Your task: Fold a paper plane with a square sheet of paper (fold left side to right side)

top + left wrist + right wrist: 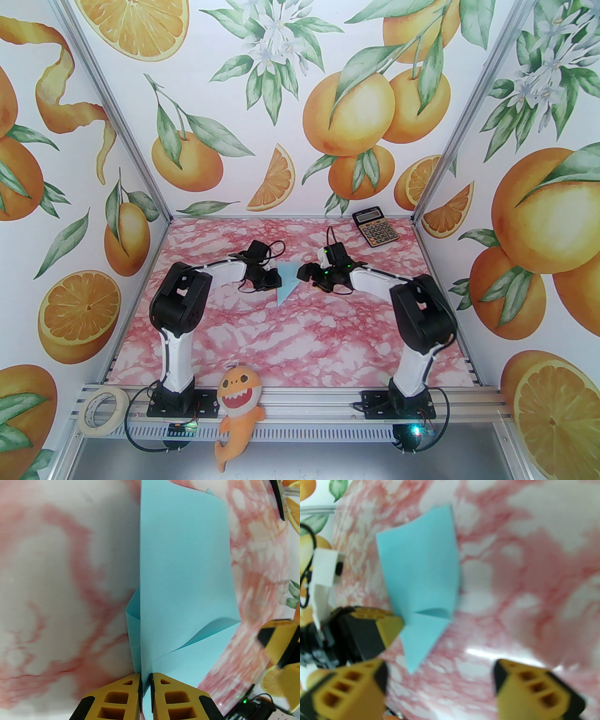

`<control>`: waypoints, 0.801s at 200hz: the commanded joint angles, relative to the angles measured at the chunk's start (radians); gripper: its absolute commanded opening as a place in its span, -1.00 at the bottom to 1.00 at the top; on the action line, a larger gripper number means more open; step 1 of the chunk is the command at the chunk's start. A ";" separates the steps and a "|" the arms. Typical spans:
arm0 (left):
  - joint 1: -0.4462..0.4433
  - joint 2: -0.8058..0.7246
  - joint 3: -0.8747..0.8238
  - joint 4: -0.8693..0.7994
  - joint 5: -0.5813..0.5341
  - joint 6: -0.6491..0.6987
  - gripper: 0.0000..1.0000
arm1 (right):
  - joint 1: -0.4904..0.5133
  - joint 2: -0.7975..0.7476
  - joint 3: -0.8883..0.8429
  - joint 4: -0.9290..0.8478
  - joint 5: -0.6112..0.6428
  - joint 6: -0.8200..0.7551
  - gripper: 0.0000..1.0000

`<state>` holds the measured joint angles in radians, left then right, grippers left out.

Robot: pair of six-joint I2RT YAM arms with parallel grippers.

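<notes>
The square sheet of paper is pale blue, partly folded and pointed at its near end, lying mid-table between both grippers. My left gripper is shut on the paper's edge, with a loose flap curling up beside the pinch. In the top view the left gripper is at the sheet's left side and the right gripper at its right. My right gripper is open just above the table with nothing between its fingers. The paper lies ahead of it, with the left gripper's fingertip on its edge.
A black-and-gold calculator lies at the back right of the pink marbled table. A tape roll and an orange plush shark sit on the front rail by the arm bases. Patterned walls close three sides.
</notes>
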<state>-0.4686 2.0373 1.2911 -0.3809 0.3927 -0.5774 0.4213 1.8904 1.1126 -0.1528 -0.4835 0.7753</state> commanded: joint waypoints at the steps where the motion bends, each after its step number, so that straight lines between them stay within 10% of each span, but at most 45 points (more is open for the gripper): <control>1: -0.020 -0.012 -0.018 0.011 -0.012 -0.036 -0.69 | 0.010 0.052 0.026 0.102 -0.059 0.078 0.13; 160: -0.029 0.031 0.041 -0.056 -0.027 0.003 -0.63 | -0.011 0.147 0.067 0.077 -0.048 0.041 -0.58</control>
<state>-0.4938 2.0441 1.3106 -0.3996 0.3759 -0.5949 0.4164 2.0190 1.1656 -0.0917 -0.5240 0.8379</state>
